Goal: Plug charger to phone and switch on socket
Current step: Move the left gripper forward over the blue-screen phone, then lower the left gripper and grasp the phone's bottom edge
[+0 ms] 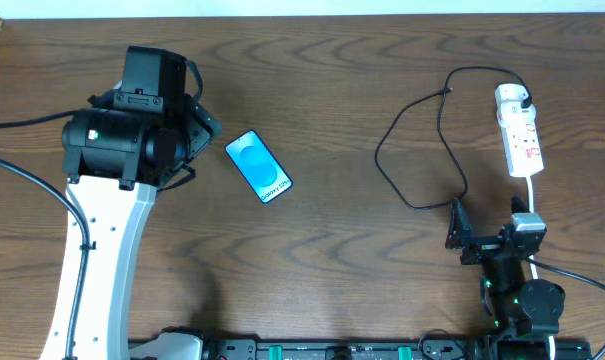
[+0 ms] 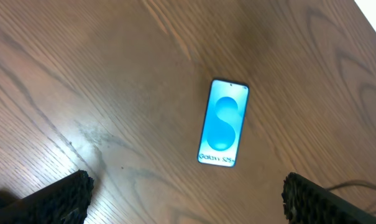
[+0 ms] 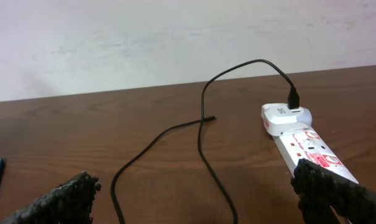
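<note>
While the phone isn't plugged in yet, the left pincer (image 2: 188, 198) hovers wide open and empty just left of the phone (image 1: 259, 166), which lies flat, screen up, on the desk (image 1: 332, 260), probably lined up to steady or grab it. Further right, the charger (image 3: 204, 118) loops loosely across the desk, its far end plugged in at the top of the socket (image 1: 522, 135), its free plug tip (image 3: 212, 117) lying well apart from the phone. The right pincer (image 3: 194, 186) hovers above the desk near the cable, fully spread, holding nothing, likely staged to pick up the tip. The socket switch looks untouched; its state is too small to tell.
</note>
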Motion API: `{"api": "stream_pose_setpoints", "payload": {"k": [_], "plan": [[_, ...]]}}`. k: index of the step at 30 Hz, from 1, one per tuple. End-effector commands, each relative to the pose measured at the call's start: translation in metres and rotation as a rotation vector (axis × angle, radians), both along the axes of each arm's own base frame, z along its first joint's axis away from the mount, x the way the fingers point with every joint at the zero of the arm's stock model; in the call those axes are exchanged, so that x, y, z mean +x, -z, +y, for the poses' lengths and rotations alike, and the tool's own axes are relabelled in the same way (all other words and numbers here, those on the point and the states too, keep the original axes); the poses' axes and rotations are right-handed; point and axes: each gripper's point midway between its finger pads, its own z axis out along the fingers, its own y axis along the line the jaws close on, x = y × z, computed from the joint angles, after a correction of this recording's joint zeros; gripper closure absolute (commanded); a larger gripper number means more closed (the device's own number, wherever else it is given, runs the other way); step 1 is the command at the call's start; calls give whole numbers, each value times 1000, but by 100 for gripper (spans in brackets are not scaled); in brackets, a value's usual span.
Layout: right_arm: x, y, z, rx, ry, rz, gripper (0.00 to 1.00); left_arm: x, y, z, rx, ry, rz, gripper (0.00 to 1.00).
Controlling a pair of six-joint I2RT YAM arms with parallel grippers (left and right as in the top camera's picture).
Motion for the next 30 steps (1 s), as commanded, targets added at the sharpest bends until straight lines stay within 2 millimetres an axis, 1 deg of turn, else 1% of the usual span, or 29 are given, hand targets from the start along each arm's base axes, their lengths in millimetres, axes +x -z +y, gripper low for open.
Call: {"api": "stream_pose_setpoints", "payload": {"k": [1, 7, 12, 15, 21, 30], "plan": [[0, 1, -1, -13, 4, 0, 1, 2, -4, -8, -47, -3, -8, 2], [0, 1, -1, -13, 4, 0, 1, 3, -2, -8, -42, 8, -2, 2], [0, 1, -1, -13, 4, 0, 1, 6, 4, -18, -58, 103, 29, 2], [0, 1, -1, -13, 4, 0, 1, 9, 11, -21, -62, 112, 51, 2], [0, 1, -1, -13, 4, 0, 1, 32, 30, -26, -70, 116, 77, 2], [0, 1, -1, -13, 4, 0, 1, 56, 65, -36, -77, 166, 146, 2]]}}
